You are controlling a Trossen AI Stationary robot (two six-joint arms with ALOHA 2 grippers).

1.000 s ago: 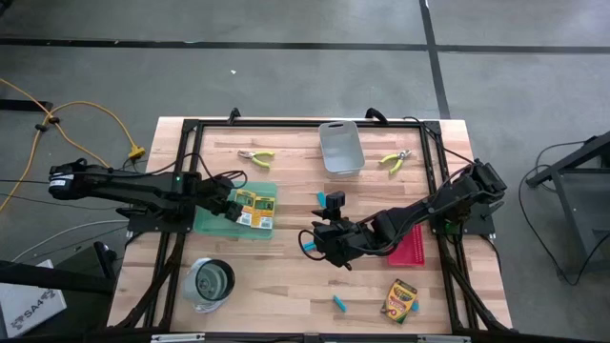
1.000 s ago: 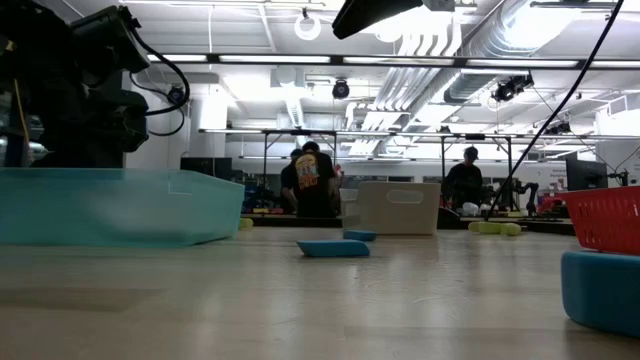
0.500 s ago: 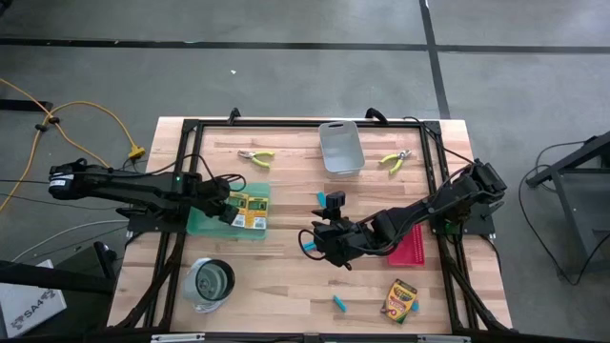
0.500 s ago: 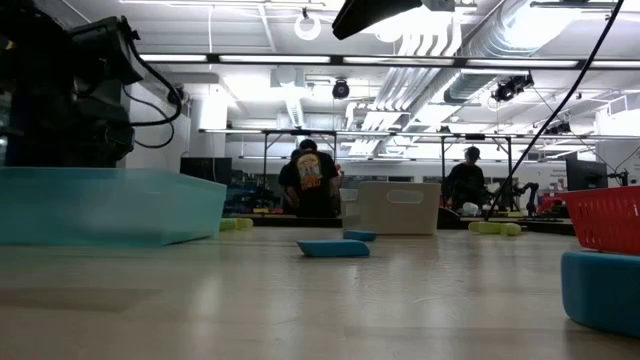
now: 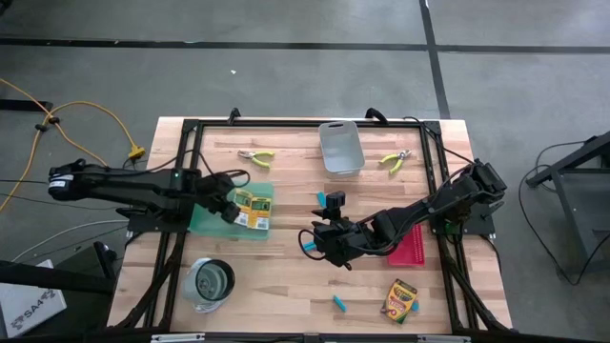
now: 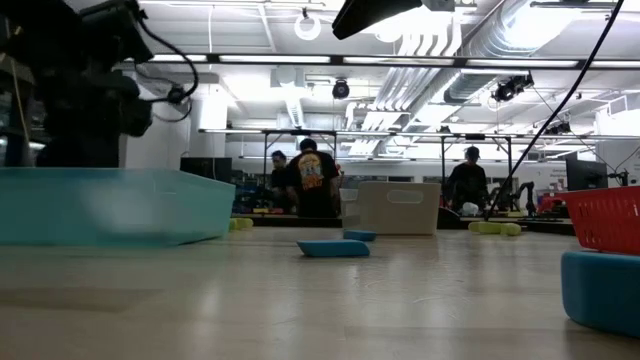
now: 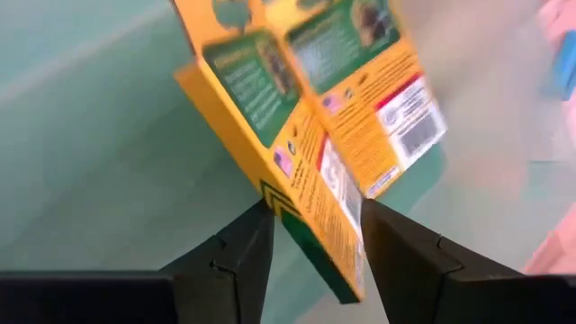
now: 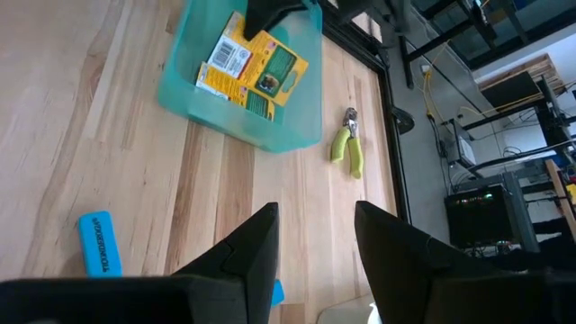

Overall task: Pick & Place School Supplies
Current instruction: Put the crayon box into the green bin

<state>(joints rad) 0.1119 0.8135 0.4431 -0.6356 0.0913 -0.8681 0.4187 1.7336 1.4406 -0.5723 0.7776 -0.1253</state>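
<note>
Left gripper (image 7: 310, 247): its two fingers are closed tight on the edge of a crayon box (image 7: 306, 126). It is over the green bin (image 5: 205, 217) on the left side of the table (image 5: 286, 286).
Crayon boxes in the bin: two yellow-and-green boxes (image 5: 250, 208) sit side by side there. I cannot tell if the held box is lifted or resting in the bin.
Right gripper (image 8: 310, 238): its fingers are open with nothing between them. It waits near the middle of the table, just beside a blue block (image 5: 308, 247).
Other crayon box (image 5: 400, 298): it lies near the front right of the table, in front of the red tray (image 5: 416, 250).
Pliers: one pair (image 5: 255, 156) lies at the back left. The other pair (image 5: 394, 161) lies at the back right, beside the grey bin (image 5: 340, 147).
Other blue blocks: one (image 5: 339, 303) is near the front edge. One (image 5: 320, 198) is behind the right gripper.
Step now: I think the left arm is placing or straightening the crayon box.
How to do it well: hold the thin edge firmly. Move slowly so the box does not twist. Keep it flat. Do not bump the box next to it. Let go only when it rests in the bin.
</note>
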